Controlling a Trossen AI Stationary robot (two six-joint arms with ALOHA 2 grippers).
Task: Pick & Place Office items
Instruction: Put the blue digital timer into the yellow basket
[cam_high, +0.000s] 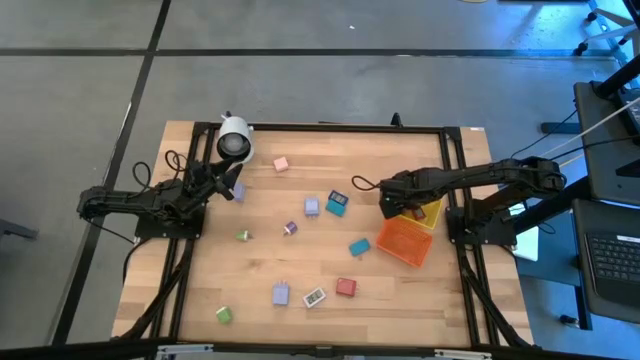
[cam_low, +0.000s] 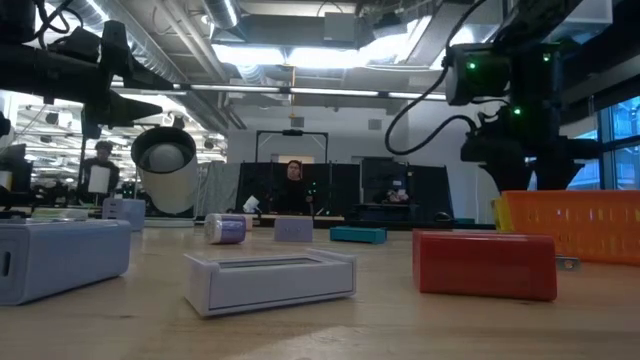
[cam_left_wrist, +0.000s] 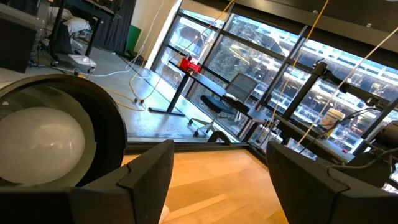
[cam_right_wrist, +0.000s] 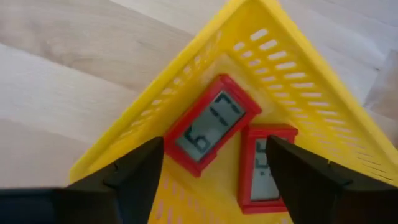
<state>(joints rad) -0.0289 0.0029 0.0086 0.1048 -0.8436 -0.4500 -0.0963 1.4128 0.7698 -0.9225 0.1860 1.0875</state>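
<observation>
Small office items lie scattered on the wooden table: a pink block (cam_high: 280, 163), two blue ones (cam_high: 312, 207) (cam_high: 337, 203), a teal one (cam_high: 359, 246), a red one (cam_high: 346, 287), a white piece (cam_high: 314, 297), lavender (cam_high: 282, 293) and green (cam_high: 223, 314) blocks. My left gripper (cam_high: 225, 181) (cam_left_wrist: 217, 186) is open near the table's far left corner, beside the white cylinder (cam_high: 235, 140) and a lavender block (cam_high: 238, 191). My right gripper (cam_high: 390, 203) (cam_right_wrist: 214, 180) is open and points down over the yellow bin (cam_right_wrist: 292, 68), where two red pieces with grey display faces (cam_right_wrist: 210, 126) (cam_right_wrist: 266, 169) lie flat on the floor.
The orange bin (cam_high: 405, 241) sits at the near side of the yellow bin (cam_high: 428, 212), on the table's right. The white cylinder (cam_left_wrist: 43, 143) stands close to my left gripper's finger. Black rails (cam_high: 345, 127) frame the table. A person (cam_low: 293, 180) shows in the room beyond.
</observation>
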